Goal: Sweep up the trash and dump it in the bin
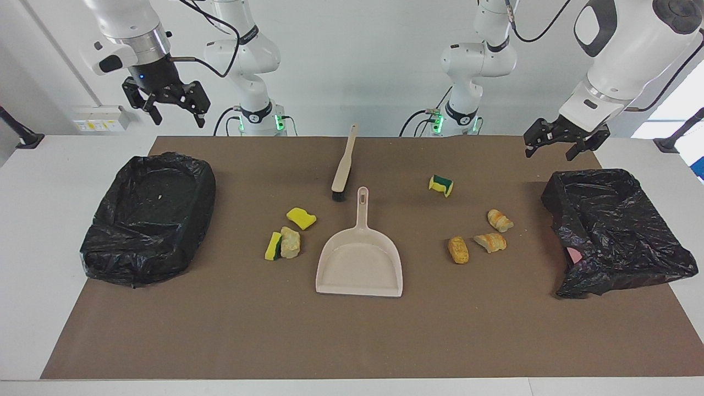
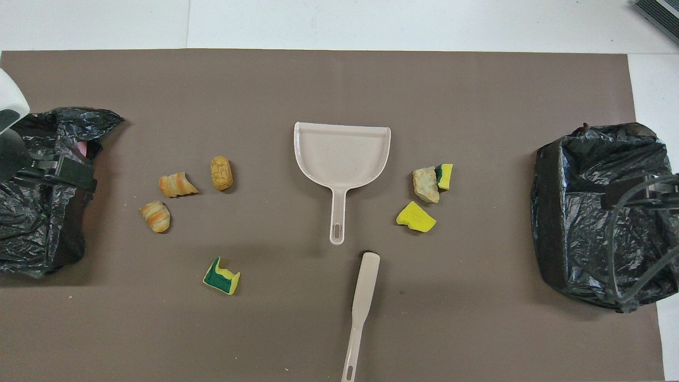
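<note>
Several pieces of trash lie on the brown mat. Toward the right arm's end are a yellow sponge (image 1: 301,218), a yellow-green sponge (image 1: 273,246) and a pale bread chunk (image 1: 290,242) touching it. Toward the left arm's end are a green-yellow sponge (image 1: 441,185) and three golden pastries (image 1: 490,242). One black-bagged bin (image 1: 148,220) stands at the right arm's end, another bin (image 1: 616,231) at the left arm's. My right gripper (image 1: 173,113) hangs open, high above the table's edge near its bin. My left gripper (image 1: 553,148) hangs open and empty above the robot-side edge of its bin.
A beige dustpan (image 1: 360,264) lies mid-mat with its handle pointing toward the robots. A beige brush (image 1: 344,165) with black bristles lies just nearer the robots, bristles by the handle's end. White table (image 1: 33,231) borders the mat.
</note>
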Tool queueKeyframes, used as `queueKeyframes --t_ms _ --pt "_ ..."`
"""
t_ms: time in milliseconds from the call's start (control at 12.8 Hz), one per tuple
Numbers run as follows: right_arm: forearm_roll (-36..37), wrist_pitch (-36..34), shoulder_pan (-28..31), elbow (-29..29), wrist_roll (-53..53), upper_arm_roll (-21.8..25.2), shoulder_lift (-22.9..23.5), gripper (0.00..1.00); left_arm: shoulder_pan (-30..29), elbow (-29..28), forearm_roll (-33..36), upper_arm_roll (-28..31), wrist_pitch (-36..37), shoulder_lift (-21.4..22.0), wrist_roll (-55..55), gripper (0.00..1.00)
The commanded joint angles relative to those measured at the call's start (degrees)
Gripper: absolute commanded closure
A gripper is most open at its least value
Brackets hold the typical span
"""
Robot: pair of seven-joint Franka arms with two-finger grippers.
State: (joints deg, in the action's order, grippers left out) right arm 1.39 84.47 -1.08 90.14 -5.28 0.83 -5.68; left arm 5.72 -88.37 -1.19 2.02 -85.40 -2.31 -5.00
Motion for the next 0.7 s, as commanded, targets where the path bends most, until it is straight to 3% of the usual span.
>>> queueKeyframes --t_ms 0,623 --pt "-1.0 1.1 0.6 0.7 1.6 -0.4 -1.4 0.0 -0.1 -0.4 0.5 -0.1 0.8 0.9 0.0 0.0" --pt "-1.0 1.7 0.6 2.6 2.8 -0.2 -2.1 0.0 0.0 -0.8 0.1 -0.1 1.4 1.2 -0.5 0.0"
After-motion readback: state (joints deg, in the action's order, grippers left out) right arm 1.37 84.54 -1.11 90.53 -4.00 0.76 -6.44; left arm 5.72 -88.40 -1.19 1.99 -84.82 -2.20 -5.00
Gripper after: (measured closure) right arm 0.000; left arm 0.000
